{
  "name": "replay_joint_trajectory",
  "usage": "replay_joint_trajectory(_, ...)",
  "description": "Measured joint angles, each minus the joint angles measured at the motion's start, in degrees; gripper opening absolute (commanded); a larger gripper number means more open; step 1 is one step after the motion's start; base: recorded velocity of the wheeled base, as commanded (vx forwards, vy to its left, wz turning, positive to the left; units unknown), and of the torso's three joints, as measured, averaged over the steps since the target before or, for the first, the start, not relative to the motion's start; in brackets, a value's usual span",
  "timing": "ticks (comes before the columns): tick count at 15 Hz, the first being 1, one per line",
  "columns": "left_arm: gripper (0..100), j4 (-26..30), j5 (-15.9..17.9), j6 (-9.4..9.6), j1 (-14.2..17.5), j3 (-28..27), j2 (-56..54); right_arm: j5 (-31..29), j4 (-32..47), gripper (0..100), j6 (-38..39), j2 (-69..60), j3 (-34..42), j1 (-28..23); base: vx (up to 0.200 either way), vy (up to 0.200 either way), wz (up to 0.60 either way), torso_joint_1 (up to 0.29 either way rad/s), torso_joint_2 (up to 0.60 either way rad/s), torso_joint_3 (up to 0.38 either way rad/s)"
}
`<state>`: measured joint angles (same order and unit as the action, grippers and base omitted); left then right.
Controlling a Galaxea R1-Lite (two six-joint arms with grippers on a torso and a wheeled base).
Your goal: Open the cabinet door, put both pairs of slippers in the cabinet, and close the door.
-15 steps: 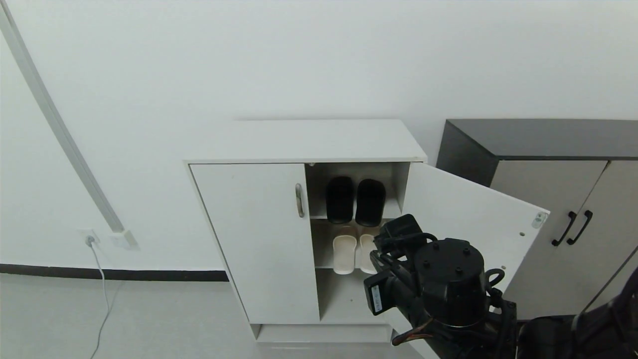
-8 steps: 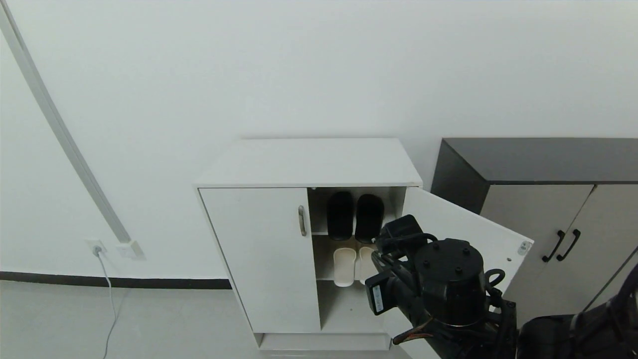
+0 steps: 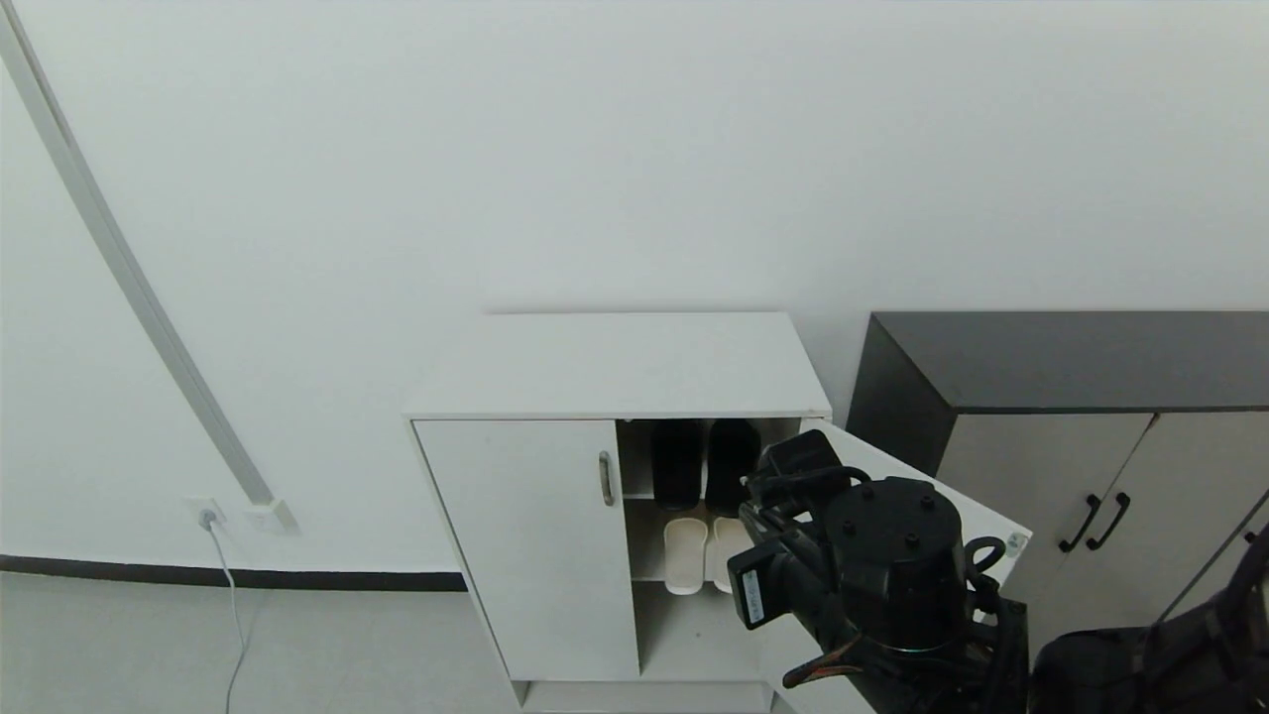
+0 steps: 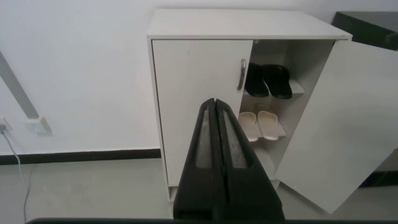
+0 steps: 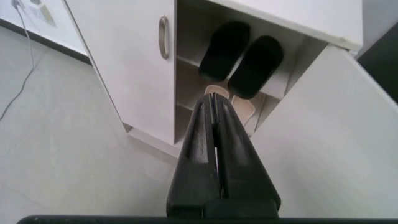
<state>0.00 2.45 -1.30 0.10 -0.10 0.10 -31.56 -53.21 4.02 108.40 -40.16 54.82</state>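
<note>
Leave the right gripper clenched flat on nothing and use it as a blunt pusher; same for the left gripper, pressed tight and empty. Count the loading as done: black slippers on the top shelf, white slippers on the shelf just below, both pairs side by side inside the cabinet, low and centre in the head view. Only the closing left, by the look of it. Note the open door, hinged on the cabinet's right side and swung out toward the lower right of the head view, partly behind the right arm. Get round to its outer face, the one turned toward the dark cabinet at right. Press near the free edge, far from the hinge, for the easiest swing. Push slow and level toward the closed left door and its handle. Watch the slipper heels: slight overhang apparent, but hard to judge. Stop at flush; avoid slamming a light panel.
</note>
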Motion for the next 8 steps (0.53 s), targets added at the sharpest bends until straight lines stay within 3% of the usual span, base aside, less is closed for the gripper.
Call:
replay_joint_trajectory(5,0,0.0,0.0,0.00,0.0,0.0,0.0,0.2,-2.2,0,-0.1,0.1,0.3,-0.7,0.000,0.000,0.00,0.170,-0.36,-0.191)
replay_joint_trajectory(8,0,0.0,0.0,0.00,0.0,0.0,0.0,0.3,-3.3,0,-0.6,0.6,0.6,-1.9,0.000,0.000,0.00,0.014,-0.02,-0.015)
